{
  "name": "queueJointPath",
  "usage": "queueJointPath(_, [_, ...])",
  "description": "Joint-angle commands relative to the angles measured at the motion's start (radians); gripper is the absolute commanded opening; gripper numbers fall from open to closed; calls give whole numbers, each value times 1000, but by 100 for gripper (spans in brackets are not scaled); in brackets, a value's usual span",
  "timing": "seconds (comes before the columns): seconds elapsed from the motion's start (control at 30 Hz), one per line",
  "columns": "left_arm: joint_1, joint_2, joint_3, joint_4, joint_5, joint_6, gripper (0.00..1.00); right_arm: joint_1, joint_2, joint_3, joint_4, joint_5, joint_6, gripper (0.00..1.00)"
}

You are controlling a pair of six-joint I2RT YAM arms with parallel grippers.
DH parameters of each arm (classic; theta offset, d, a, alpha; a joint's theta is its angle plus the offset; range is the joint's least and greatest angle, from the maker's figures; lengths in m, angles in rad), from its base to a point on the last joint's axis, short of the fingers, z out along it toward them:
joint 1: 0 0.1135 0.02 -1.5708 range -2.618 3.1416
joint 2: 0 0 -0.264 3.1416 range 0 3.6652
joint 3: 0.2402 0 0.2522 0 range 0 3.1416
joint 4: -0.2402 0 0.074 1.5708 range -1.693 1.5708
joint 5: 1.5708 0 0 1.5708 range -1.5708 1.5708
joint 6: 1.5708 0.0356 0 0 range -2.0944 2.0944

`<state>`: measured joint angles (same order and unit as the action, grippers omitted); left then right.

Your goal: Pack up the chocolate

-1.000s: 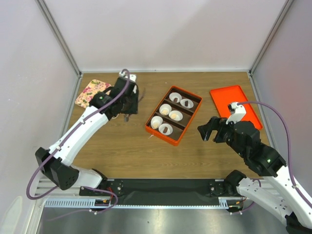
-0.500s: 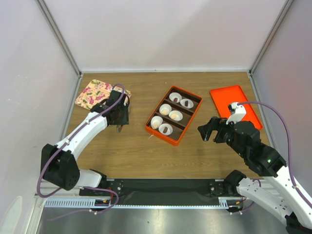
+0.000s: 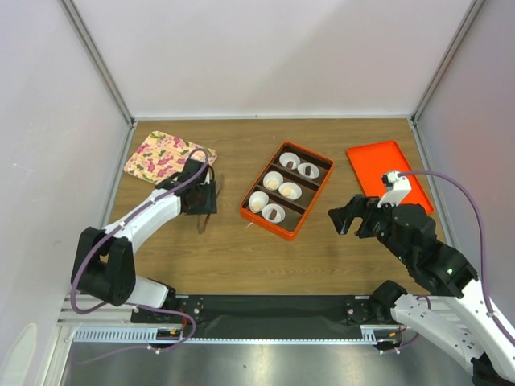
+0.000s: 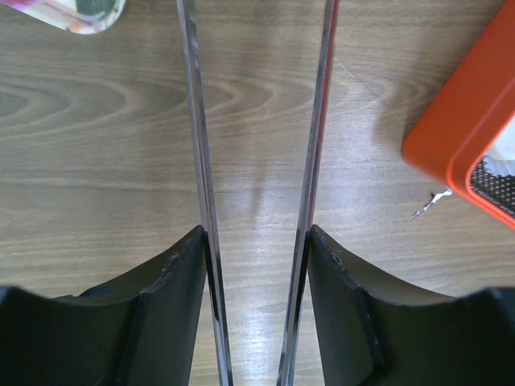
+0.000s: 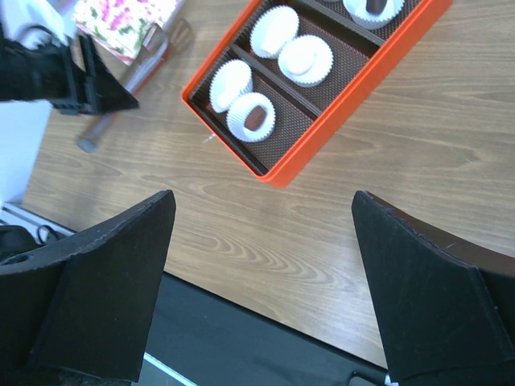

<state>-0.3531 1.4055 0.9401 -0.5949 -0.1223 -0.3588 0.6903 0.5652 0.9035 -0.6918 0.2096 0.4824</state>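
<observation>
Left tool point(image 4: 256, 233) pinches slim shiny tongs point(image 4: 196, 121). Its black fingers point(image 4: 173, 281) stand partly apart, and one long thin arm of the tongs lies against the inner face of each. The two arms run forward and spread a little, with nothing between them. This tool hangs low over the brown wooden worktop point(image 3: 241, 261), left of the middle, pointing toward the far edge.

Just beyond it, toward the far left corner, lies a flat floral-patterned mat point(image 3: 161, 154) in pink and yellow. To the tool's right, near the middle of the worktop and set at a slant, sits an orange rectangular divided box point(image 3: 265, 227) with a dark lining. It has three compartments, with two white pleated paper cups point(image 3: 290, 190) in each.

The chocolate point(image 3: 274, 213) is in those cups. From overhead, dark brown pieces show in both cups of the far compartment and in one cup of the near one, and pale golden pieces in the other three. A small pale scrap point(image 4: 426, 205) lies on the wood just beside the box's near left corner.

Right tool point(image 5: 261, 197) is spread wide with nothing between its black fingers, hovering to the right of the box and apart from it. Behind it, toward the right edge, a flat orange tray point(image 3: 372, 159) lies partly hidden by the arm.
</observation>
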Motion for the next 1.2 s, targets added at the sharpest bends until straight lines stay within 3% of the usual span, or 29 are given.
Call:
queueJointPath(0.0, [5,16,-27,47,15,-9,56,-3,-36,-3,15,-10,15,97])
queueJointPath(0.7, [-90,115,-141,115,27,-86,69,-2,-80,-29,-11,-22,-1,98])
queueJointPath(0.93, [-99,67,-129,54,-19,-108,86,-2,-77,-28,-8,-27,2,97])
queueJointPath(1.1, [-101,15,-66,-26,-46,-112,90,-3,-68,-18,-12,-27,7,98])
queueJointPath(1.13, [-101,9,-41,-40,-50,-111,99,-2,-61,-15,-15,-24,5,98])
queueJointPath(1.17, [-99,-5,-26,-66,-53,-112,100,-2,-57,-11,-15,-24,5,98])
